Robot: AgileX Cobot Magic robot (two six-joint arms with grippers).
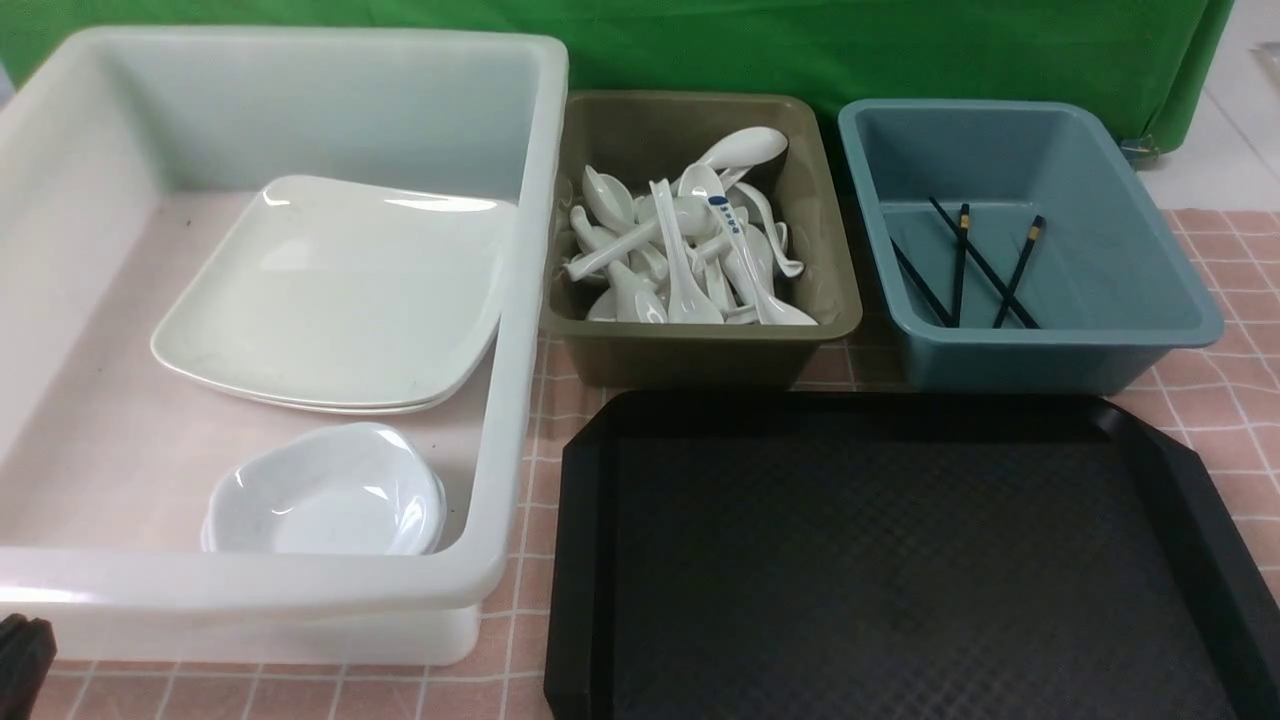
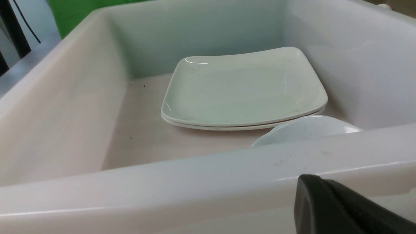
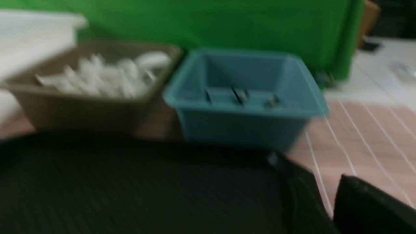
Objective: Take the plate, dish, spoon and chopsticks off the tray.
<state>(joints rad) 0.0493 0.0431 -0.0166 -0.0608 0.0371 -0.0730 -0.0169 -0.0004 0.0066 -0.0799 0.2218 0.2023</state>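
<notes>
The black tray (image 1: pixel 900 560) lies at the front right with nothing on it, and fills the near part of the blurred right wrist view (image 3: pixel 130 188). The square white plate (image 1: pixel 330 290) (image 2: pixel 240 87) rests on another like it inside the white bin. The small white dish (image 1: pixel 325 495) (image 2: pixel 305 128) sits in front of them. The blue-tipped spoon (image 1: pixel 728 235) lies on the spoon pile. The plain black chopsticks (image 1: pixel 985 265) lie in the blue bin. My left gripper (image 1: pixel 20 650) (image 2: pixel 307 182) is shut and empty outside the white bin's near wall. Only one dark finger (image 3: pixel 360 201) of my right gripper shows, beside the tray's corner.
The white bin (image 1: pixel 520 300) stands at the left, the olive bin (image 1: pixel 700 350) of white spoons in the middle, and the blue bin (image 1: pixel 1050 360) at the right, which also holds gold-banded sticks (image 1: pixel 1020 270). All rest on a pink checked cloth (image 1: pixel 1240 300) before a green backdrop.
</notes>
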